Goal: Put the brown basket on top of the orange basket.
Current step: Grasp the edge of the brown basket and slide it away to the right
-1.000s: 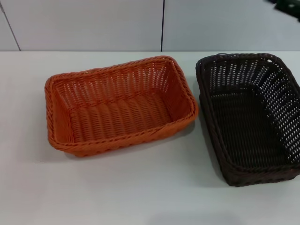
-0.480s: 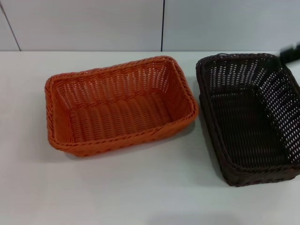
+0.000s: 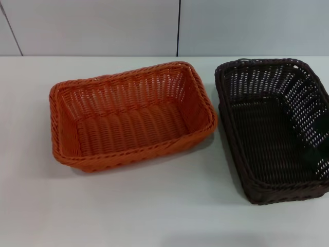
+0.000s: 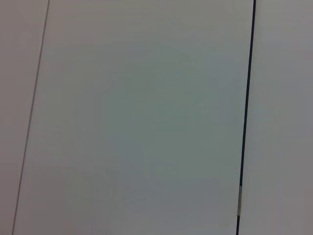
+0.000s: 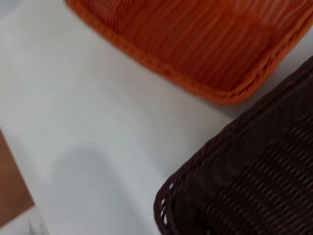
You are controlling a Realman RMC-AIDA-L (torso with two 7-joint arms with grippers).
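We judge the task at its opening step: the reach toward the brown basket, nothing lifted yet. It sits on the white bench at the robot's right, its long side running away from the robot, empty, upright. The orange basket sits just beside it to the left, also empty and upright, turned slightly askew; the two rims are near but apart at the closest corner.

Only the right hand shows in the head view. The right wrist camera looks down on a corner of the brown basket with the orange basket's rim beyond, so we take the right arm to be hovering low near the brown basket's near corner. The right hand is wide open. The left wrist camera sees only a plain wall panel with a dark seam, so the left arm looks parked, its hand unseen.

Next move, as we read it: close on the brown basket's braided rim, lift clear of the bench, carry left, and lower it squarely into the orange one.
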